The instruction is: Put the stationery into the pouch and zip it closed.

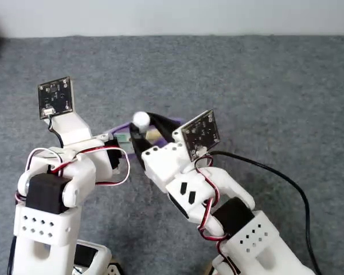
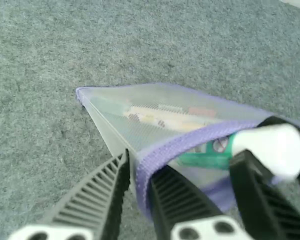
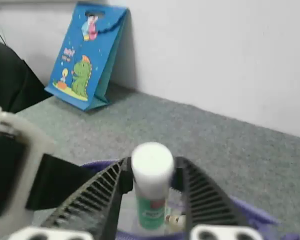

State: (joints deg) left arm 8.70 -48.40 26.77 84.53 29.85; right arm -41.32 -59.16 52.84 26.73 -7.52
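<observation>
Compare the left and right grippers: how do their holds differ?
The left gripper pinches the purple edge of the pouch; the right gripper clamps a glue stick. The left's jaws stand nearly together on thin mesh; the right's stand wider round the tube. Both hold something at the pouch mouth.

Both left arm and right arm: white moulded shells, black servo blocks, red-white-black wiring. Square circuit board at each wrist; ribbed black fingers; black cable off right arm.
</observation>
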